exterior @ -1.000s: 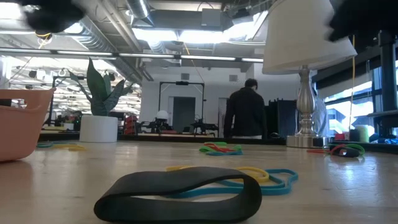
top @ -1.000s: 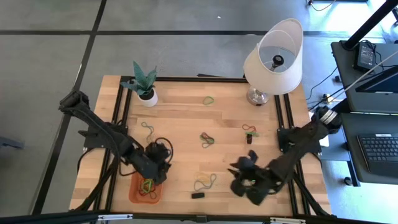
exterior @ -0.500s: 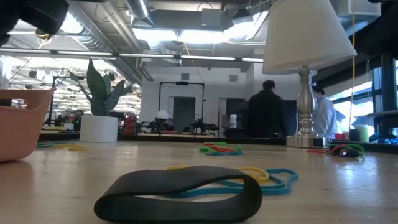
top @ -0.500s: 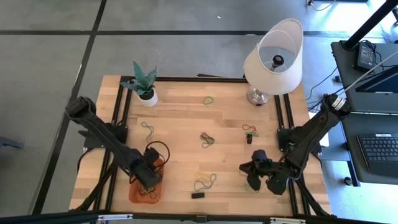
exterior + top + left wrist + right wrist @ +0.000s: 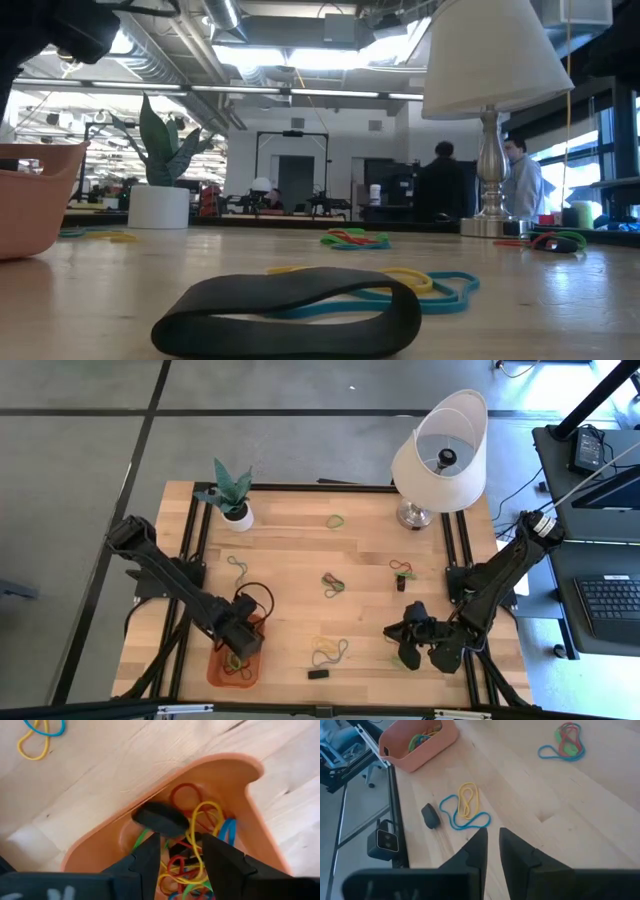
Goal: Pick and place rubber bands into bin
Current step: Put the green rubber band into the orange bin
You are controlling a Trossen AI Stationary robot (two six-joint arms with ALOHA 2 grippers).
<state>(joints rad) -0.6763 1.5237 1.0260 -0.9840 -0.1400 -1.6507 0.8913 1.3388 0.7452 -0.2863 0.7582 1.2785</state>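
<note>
Desk: wooden top carrying a lamp and a potted plant.
Bin: orange, at the near left corner, rubber bands piled inside.
Loose bands: scattered mid-desk.
Left gripper: over the bin, fingers parted, nothing gripped.
Right gripper: above the near right desk, fingers narrowly apart, empty.
</note>
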